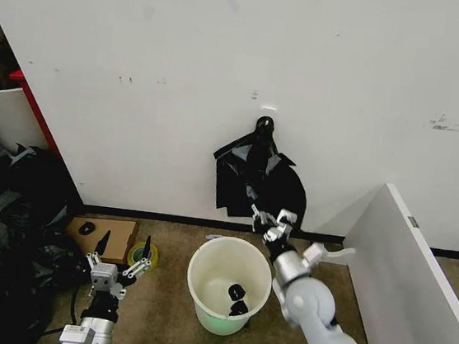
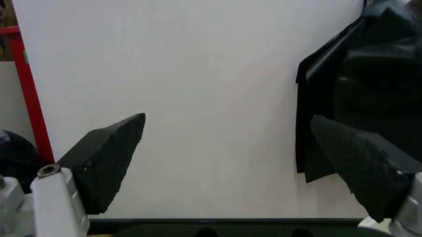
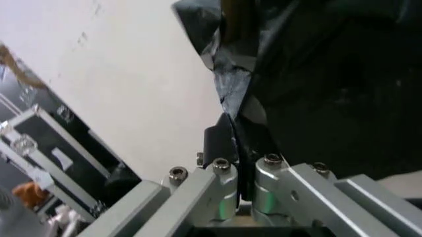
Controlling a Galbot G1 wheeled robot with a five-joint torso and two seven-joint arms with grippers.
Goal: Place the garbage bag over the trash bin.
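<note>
- So, early days on this one: the garbage bag (image 1: 255,177) hangs on the wall from a black hook (image 1: 265,125), just above and behind the trash bin (image 1: 228,285).
- Right gripper (image 1: 271,221) is up at the bag's lower edge, jaws pinched narrow on a fold of the black plastic. The right wrist view shows the film caught between the fingers (image 3: 218,148).
- Bin stands on the floor near the wall, mouth open and unlined, with a couple of small dark bits lying inside.
- Left gripper (image 1: 123,250) sits low to the bin's left, above a roll of tape (image 1: 142,255) and a cardboard piece (image 1: 110,237), jaws spread wide and holding nothing.
- My read: the grab looks done. Pulling the bag off the hook, opening it and sheathing the bin is all left.
</note>
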